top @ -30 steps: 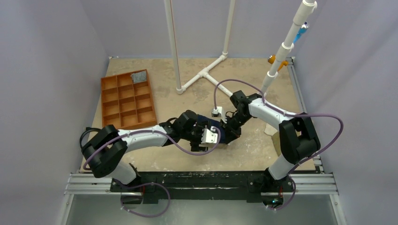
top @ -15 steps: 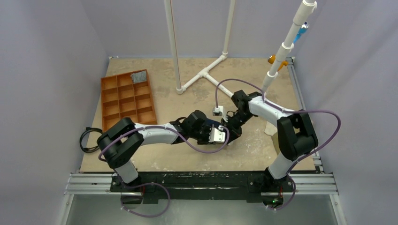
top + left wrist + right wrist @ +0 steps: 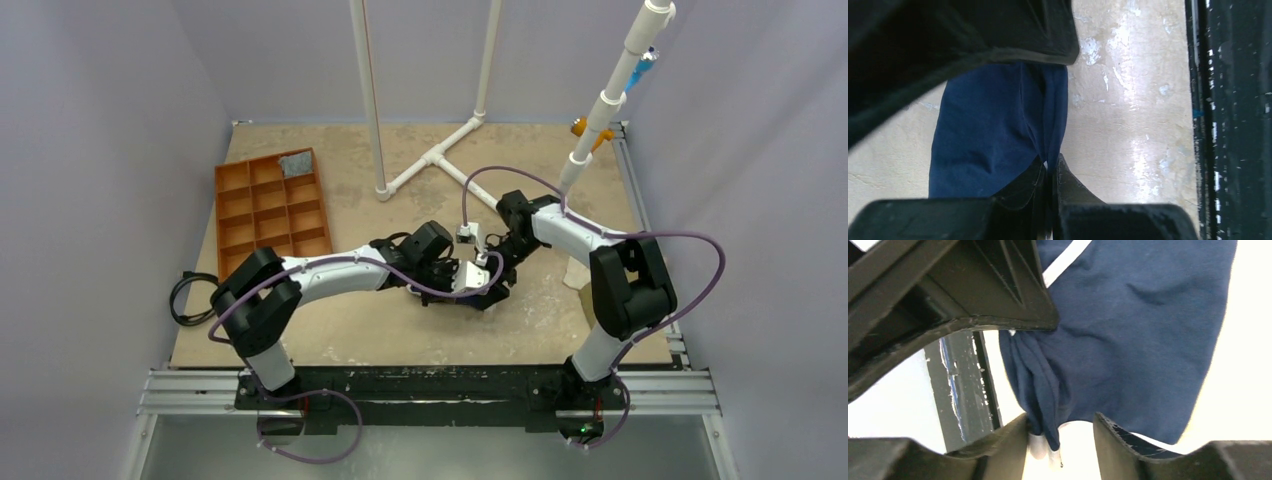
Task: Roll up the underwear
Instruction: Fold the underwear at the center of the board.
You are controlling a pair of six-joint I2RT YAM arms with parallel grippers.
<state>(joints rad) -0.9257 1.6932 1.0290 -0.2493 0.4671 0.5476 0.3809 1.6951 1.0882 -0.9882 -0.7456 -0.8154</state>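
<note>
The underwear (image 3: 993, 125) is navy-blue cloth lying bunched on the tan table; its white trim (image 3: 1064, 261) shows in the right wrist view. My left gripper (image 3: 1050, 170) is shut on a pinched fold of it. My right gripper (image 3: 1060, 435) stands open, with a gathered corner of the underwear (image 3: 1128, 340) hanging loose between its fingers (image 3: 1009, 440), close to the left one. In the top view the left gripper (image 3: 467, 279) and right gripper (image 3: 492, 262) meet at the table's middle and hide nearly all of the cloth.
An orange compartment tray (image 3: 226, 225) lies at the left, with a grey item (image 3: 297, 162) in a far compartment. White pipe stands (image 3: 432, 158) rise at the back. A black rail (image 3: 430, 385) runs along the near edge.
My left arm reached right and its jaws closed on the underwear. My right gripper's jaws came apart, letting go of the cloth.
</note>
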